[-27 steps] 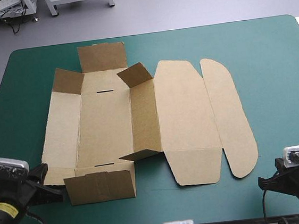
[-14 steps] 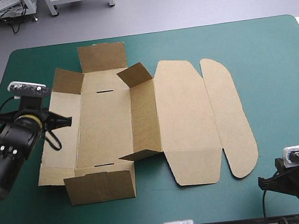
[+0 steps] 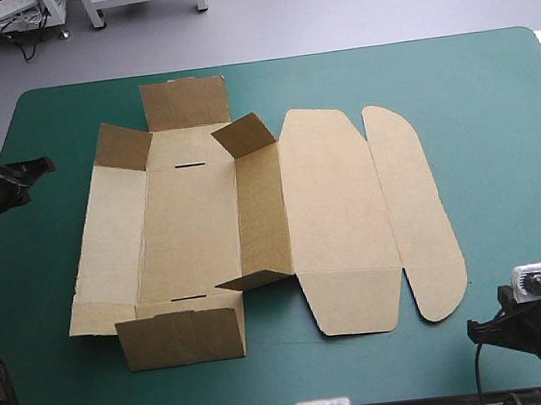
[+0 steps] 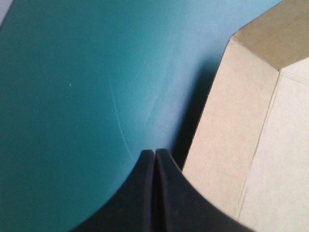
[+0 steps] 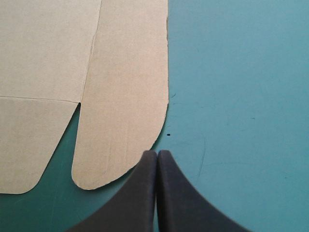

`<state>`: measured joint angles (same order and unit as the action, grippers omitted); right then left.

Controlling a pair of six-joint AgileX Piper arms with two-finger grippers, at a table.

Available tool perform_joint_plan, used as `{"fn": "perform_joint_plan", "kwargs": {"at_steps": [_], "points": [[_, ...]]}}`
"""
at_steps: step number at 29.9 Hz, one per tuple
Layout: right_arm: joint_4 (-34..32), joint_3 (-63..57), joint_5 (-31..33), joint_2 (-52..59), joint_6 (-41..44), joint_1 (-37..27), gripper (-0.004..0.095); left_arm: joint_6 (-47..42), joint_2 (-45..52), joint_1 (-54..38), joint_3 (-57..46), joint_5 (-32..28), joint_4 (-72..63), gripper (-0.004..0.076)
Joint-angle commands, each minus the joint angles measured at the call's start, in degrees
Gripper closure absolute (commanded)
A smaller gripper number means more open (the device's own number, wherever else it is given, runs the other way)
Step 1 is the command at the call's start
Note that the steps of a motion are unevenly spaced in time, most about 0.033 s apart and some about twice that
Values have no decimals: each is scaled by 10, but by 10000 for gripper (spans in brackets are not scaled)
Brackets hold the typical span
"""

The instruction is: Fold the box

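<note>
Box (image 3: 334, 205) sits centred (bare cover (image 3: 491, 92) borders every edge).

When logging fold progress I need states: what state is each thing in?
box: mostly flat, lid flat, some flaps raised, none tucked.
left tool: shut, empty, beside the box's left side.
right tool: shut, empty, beside the lid's rounded flap.

A lab: teal-green table (image 3: 491, 92), cabled metal benches (image 3: 93, 8) beyond

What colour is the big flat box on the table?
The box is plain brown board, with no pattern. It shows best in the high view.
</note>
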<state>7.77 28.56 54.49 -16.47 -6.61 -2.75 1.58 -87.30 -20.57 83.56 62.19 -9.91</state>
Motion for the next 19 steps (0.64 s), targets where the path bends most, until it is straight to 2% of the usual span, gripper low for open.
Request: {"fn": "perform_joint_plan", "kwargs": {"at_steps": [1,6,10,13,17,19], "points": [[1,13,-37,-6,-3,2,923,41,9,-49,22,43,-70,734],[-22,13,-40,-6,-3,2,923,69,1,-55,22,106,-4,731],[-29,13,-41,-6,-3,2,923,69,-7,-55,20,116,-63,646],[-29,13,-40,-6,-3,2,923,80,-21,-55,12,116,-118,500],[-29,13,-40,-6,0,2,923,98,-29,-55,9,116,-119,244],[-29,13,-40,-6,1,2,923,98,-30,-55,7,116,-114,190]]}}
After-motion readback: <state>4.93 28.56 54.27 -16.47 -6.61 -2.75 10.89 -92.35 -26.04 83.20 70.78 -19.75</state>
